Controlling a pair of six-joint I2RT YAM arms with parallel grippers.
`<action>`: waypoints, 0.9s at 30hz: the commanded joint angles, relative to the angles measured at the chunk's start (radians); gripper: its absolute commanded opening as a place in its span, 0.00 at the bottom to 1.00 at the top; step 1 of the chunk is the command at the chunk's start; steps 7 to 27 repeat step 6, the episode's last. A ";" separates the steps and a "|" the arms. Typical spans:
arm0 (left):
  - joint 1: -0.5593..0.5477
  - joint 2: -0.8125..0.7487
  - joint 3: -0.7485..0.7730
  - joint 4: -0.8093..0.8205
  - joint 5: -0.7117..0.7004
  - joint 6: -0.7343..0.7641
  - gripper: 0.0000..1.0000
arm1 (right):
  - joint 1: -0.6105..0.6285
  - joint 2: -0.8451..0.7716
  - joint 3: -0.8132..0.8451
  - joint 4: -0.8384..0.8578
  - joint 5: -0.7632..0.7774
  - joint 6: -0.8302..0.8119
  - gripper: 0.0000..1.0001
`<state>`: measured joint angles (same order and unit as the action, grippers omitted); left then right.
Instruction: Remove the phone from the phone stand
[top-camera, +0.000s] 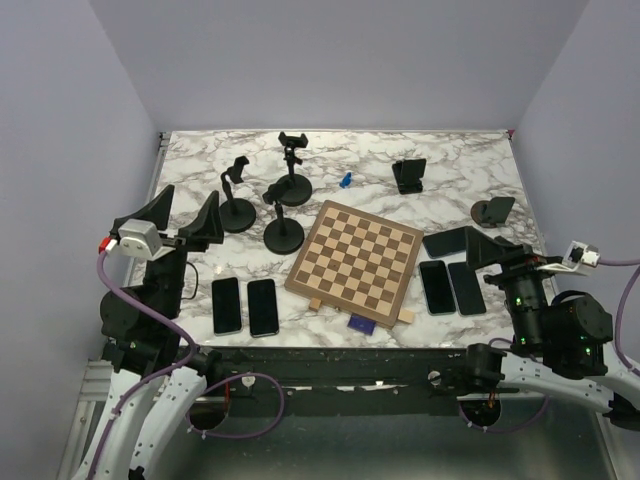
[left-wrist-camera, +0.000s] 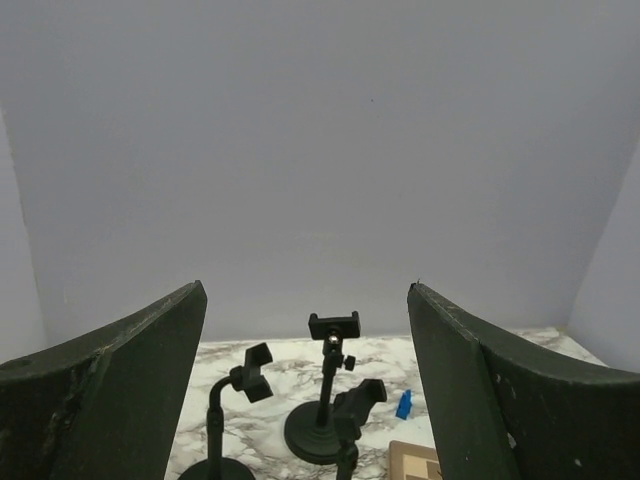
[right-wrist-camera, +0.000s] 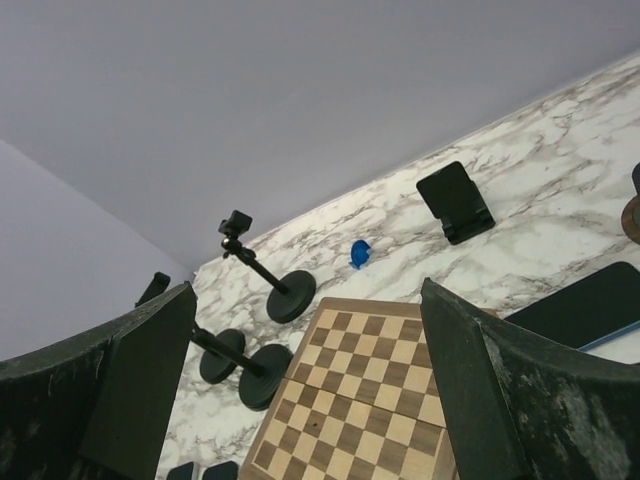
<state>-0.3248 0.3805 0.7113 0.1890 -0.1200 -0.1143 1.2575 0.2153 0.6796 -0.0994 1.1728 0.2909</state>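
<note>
Nearest the camera, two phones (top-camera: 244, 306) are lying flat and side by side at the table's (top-camera: 450, 160) front left, long axes running front to back. Two more phones (top-camera: 451, 288) are lying the same way to the right of the chessboard (top-camera: 355, 262), and a fifth phone (top-camera: 448, 241) is lying crosswise just behind them, partly under the right arm. Whether the black slab leaning on the folding stand (top-camera: 408, 175) is another phone, I cannot tell. Three pole stands (top-camera: 284, 232) are standing upright at back left, their clamps showing no screen. The left gripper (left-wrist-camera: 305, 287) is hanging spread wide, gripping nothing and touching nothing, and is facing those poles. The right gripper (right-wrist-camera: 305, 290) is likewise gaping wide, bare, and is hanging at the table's right side. Only the top view is showing all five phones; the left wrist view is showing just the poles, a small blue piece (left-wrist-camera: 404, 405) and a corner of the chessboard, while the right wrist view is catching the crosswise phone's edge and the folding stand.
</note>
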 joint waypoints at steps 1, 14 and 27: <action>-0.007 -0.005 -0.008 0.027 -0.033 0.014 0.90 | 0.004 -0.014 0.008 -0.007 0.003 -0.032 1.00; -0.011 0.006 0.003 0.014 -0.025 0.011 0.90 | 0.004 -0.016 -0.024 0.073 -0.009 -0.082 1.00; -0.011 0.006 0.003 0.014 -0.025 0.011 0.90 | 0.004 -0.016 -0.024 0.073 -0.009 -0.082 1.00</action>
